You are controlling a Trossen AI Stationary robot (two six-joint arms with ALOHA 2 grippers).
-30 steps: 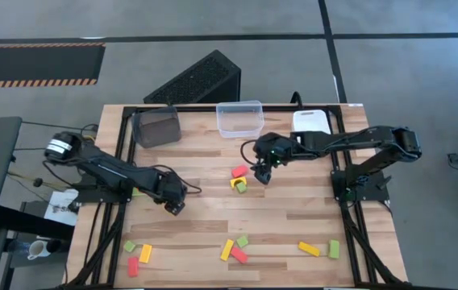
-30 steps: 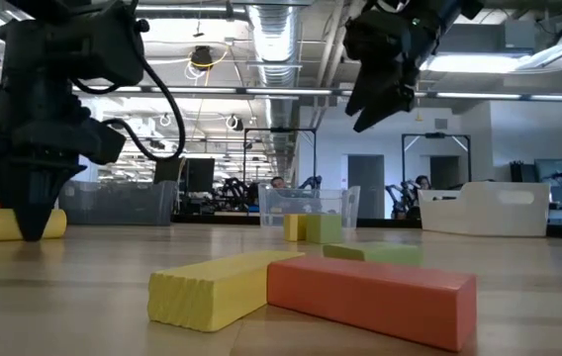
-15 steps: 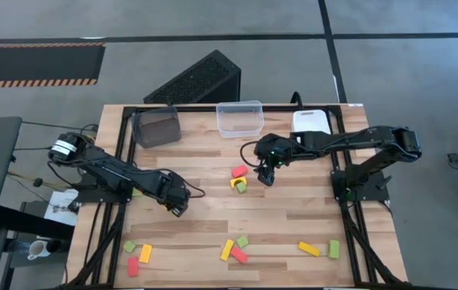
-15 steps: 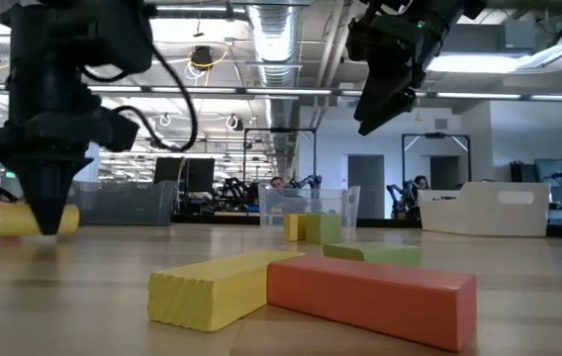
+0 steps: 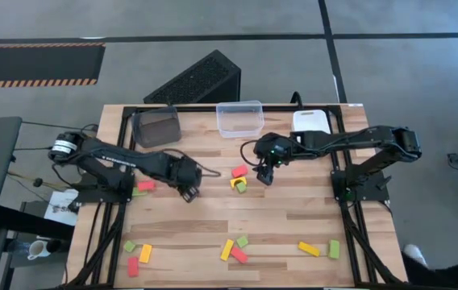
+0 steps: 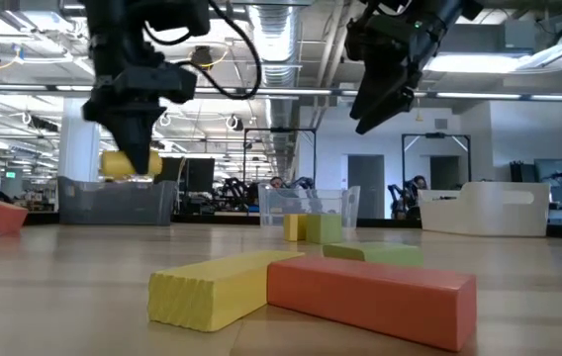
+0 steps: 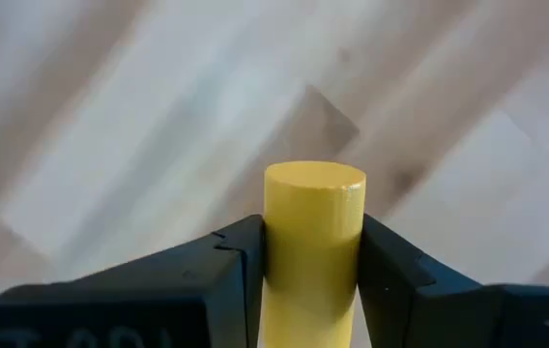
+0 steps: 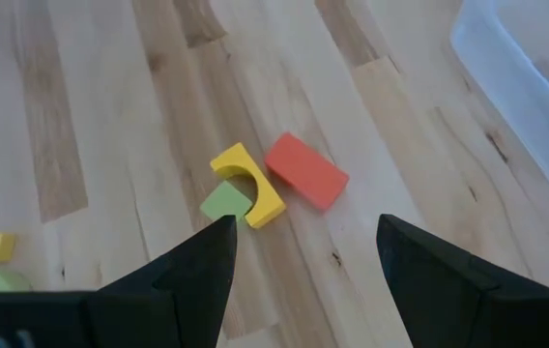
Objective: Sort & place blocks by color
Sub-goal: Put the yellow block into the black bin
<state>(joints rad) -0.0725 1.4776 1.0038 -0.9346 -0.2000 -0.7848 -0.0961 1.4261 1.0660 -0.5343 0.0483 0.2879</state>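
My left gripper hangs above the table's left-centre, shut on a yellow cylinder block, which also shows in the lower middle of the left wrist view. My right gripper stands open in the air. It is just right of a red block, a yellow arch block and a green block, which lie flat and close together on the wood. Another red block lies near the left edge. More red, yellow and green blocks lie along the near edge. My left gripper pinches the yellow cylinder by its curved sides between its two fingers. The fingers point down from above and lie across the cylinder. The cylinder is lifted clear of the table and lies about level, one round end sticking out past the fingers.
A dark brown bin, a clear bin and a white bin stand along the far edge. Block groups lie near left and near right. Bare wood lies between the arms and the near blocks.
My left gripper has risen from the table with the yellow cylinder, lifting it clear. It has moved toward the table's right and a little toward the far edge. My right gripper has kept about still.
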